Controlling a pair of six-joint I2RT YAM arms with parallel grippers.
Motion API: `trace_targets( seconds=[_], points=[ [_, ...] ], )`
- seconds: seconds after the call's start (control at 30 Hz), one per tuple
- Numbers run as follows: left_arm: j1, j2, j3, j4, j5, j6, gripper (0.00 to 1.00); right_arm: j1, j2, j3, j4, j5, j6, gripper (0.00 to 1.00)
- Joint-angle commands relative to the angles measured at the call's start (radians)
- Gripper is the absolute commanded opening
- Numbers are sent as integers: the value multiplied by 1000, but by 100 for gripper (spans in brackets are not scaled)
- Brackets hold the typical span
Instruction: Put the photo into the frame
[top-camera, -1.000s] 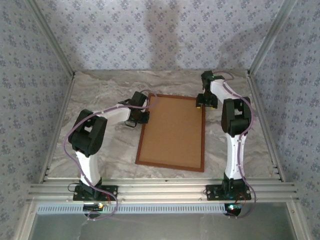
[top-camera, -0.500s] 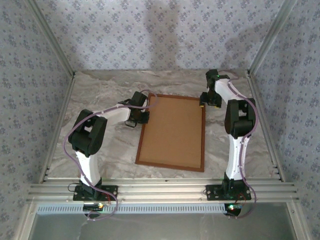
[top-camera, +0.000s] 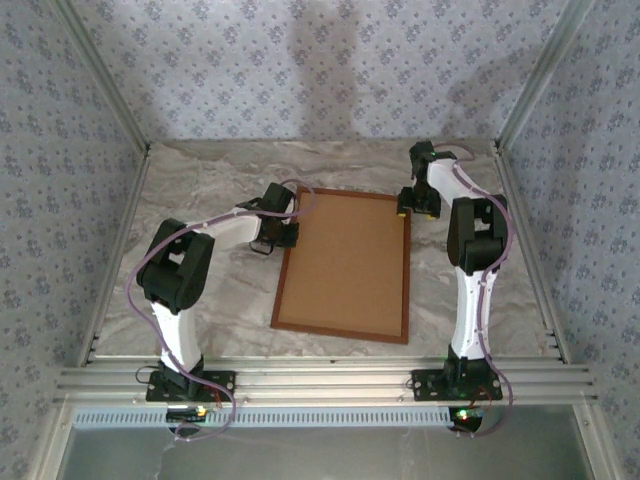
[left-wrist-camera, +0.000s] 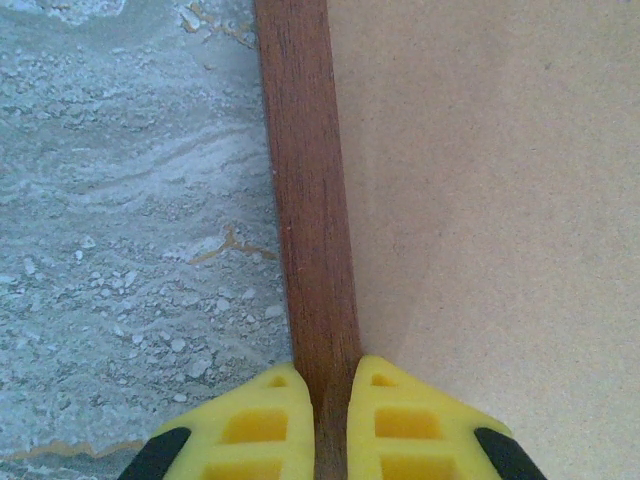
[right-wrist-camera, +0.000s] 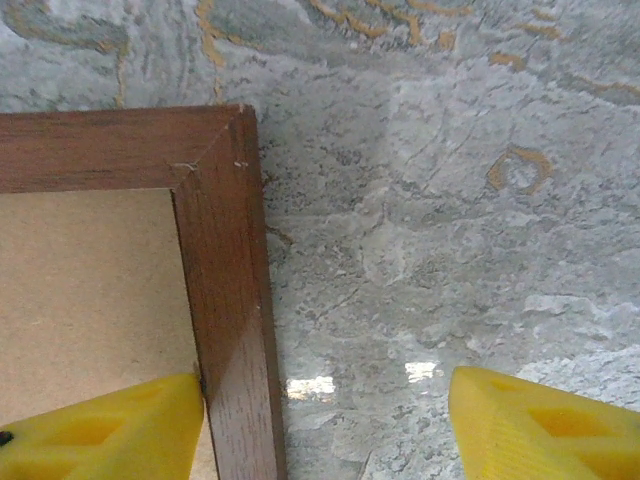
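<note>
So the right tool (right-wrist-camera: 325, 400) is still at the far right corner of the thin reddish-brown wooden frame (top-camera: 340, 333). Its fingers are spread and it's grasping nothing. The left tool (left-wrist-camera: 330, 385) hasn't budged, clenched shut over the left bar. The frame lies flat on the grey marbled desk (top-camera: 200, 190), with a plain brown backing board (top-camera: 345, 265) filling it. I'd guess the photo is already underneath, so nearly done. Count: one frame, one board, two tools.

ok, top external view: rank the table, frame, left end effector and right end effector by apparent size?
1. table
2. frame
3. left end effector and right end effector: they look alike and both are small here, so unranked.
</note>
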Motion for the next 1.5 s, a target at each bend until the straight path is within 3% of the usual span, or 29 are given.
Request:
trace_targets(
  seconds=[0.0,0.53,0.77,0.93,1.2,1.47],
  points=[
    [-9,69,-32,-148,-3,24,5,3,44,20,-44,3,-3,67],
    [-8,60,-37,-146,-4,24,5,45,145,102,-146,70,-6,69],
    [-7,57,-41,-146,-9,23,5,45,151,119,-141,14,10,69],
    [-1,57,-42,-148,-14,17,5,18,52,89,-74,-64,35,69],
    [8,52,-39,-146,-15,7,4,-32,-145,23,-42,-17,40,69],
    [15,45,-36,-145,-17,-1,5,-49,-330,-207,46,-33,92,71]
  ],
)
